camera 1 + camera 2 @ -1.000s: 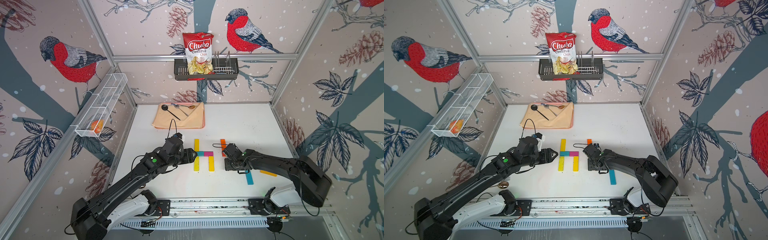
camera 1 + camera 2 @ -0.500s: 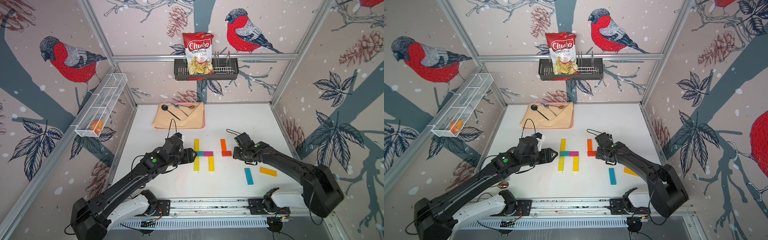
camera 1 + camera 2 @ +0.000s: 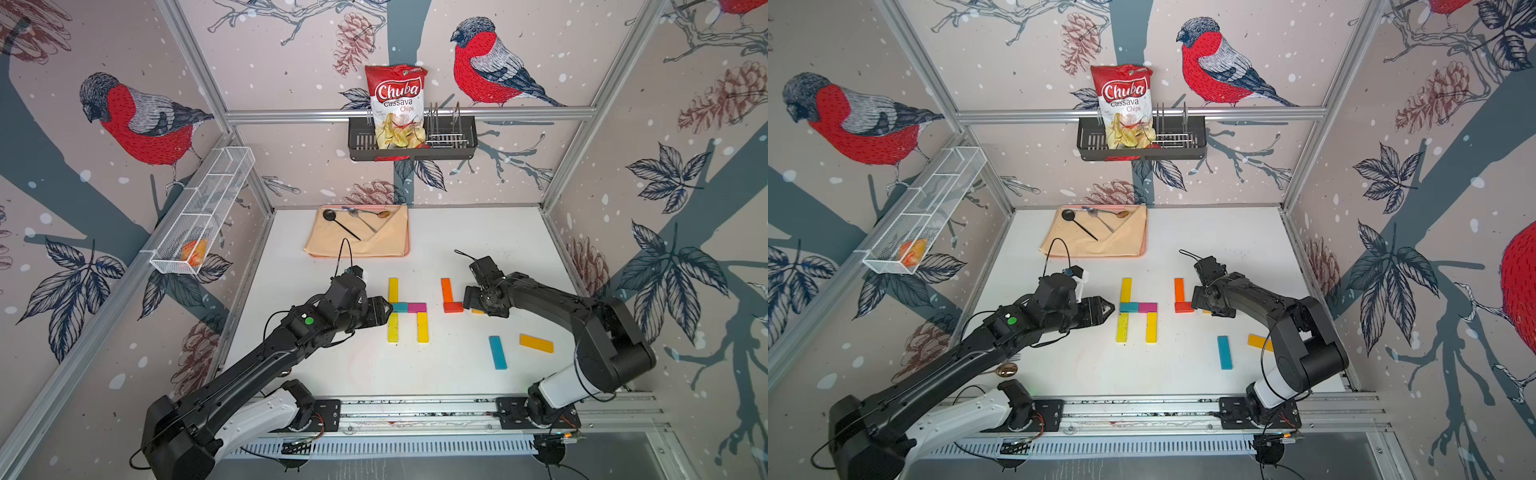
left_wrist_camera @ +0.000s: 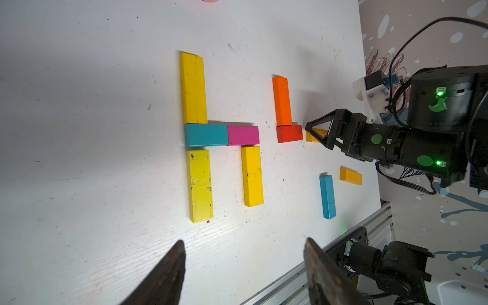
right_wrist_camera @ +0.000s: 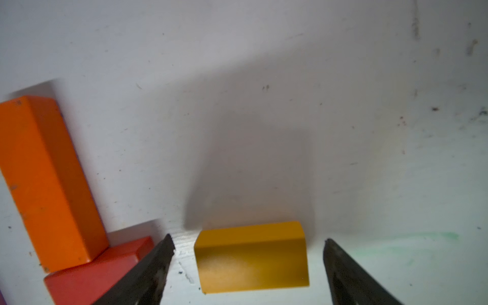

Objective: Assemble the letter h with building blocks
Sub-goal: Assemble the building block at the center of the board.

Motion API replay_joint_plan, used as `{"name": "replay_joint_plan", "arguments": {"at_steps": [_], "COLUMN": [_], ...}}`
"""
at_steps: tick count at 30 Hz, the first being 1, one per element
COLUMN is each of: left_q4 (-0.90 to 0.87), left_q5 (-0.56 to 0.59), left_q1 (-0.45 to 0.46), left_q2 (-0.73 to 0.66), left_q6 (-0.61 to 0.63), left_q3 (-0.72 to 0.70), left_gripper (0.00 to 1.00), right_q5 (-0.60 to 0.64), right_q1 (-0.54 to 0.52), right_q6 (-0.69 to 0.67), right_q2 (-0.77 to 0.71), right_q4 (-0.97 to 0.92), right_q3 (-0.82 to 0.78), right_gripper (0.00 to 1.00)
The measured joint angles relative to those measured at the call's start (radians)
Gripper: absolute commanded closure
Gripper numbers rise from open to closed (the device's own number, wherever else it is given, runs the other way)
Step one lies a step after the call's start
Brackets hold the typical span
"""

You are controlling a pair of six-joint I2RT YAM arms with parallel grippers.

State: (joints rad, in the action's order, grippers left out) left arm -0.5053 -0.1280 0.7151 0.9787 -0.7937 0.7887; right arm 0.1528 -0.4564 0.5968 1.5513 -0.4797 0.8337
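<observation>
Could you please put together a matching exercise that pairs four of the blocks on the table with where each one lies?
Blocks:
1. magenta block
2. red block
3. short amber block
4. long blue block

Places:
A. flat on the table between the open fingers of the right claw, with a gap on each side
B. end to end with the short teal block
C. against one end of the orange block, making an L
D. near the long amber block but apart from it

Pairs: 1-B, 2-C, 3-A, 4-D
</observation>
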Motion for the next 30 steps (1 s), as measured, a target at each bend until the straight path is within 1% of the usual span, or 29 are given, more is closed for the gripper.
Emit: {"name": "replay_joint_plan", "arguments": {"at_steps": [5,10,14,20,30], "left_q4": [0.001,0.002,0.002,0.002,0.003], "left_q5": [-0.002,-0.003,-0.003,-0.003,-0.003], "left_q1": [0.000,-0.001,-0.001,-0.001,-0.001], "left_q2": [0.010,0.012,0.011,0.011,0.010], "left_q6": [0.000,0.006,0.007,0.008,0.008], "left_q3": [-0.002,-0.002,-0.002,-0.002,-0.007], "left_gripper": [0.31,0.31,0.31,0.31,0.31], "right_q5": [-0.010,-0.054,-0.113,-0.165,-0.186], "right_q1": [0.045,0.090,0.091,0.072,0.051], "right_q6": [0.014,0.039,0.055,0.068,0.109], "right_q2": [-0.034,-0.038,-0.034,-0.033,-0.009], "right_q4": [0.013,0.036,0.067,0.093,0.116], "right_q3": [-0.008,-0.032,-0.039,-0.040,-0.034], "right_gripper": [0.08,0.08,0.09,0.12,0.14]}}
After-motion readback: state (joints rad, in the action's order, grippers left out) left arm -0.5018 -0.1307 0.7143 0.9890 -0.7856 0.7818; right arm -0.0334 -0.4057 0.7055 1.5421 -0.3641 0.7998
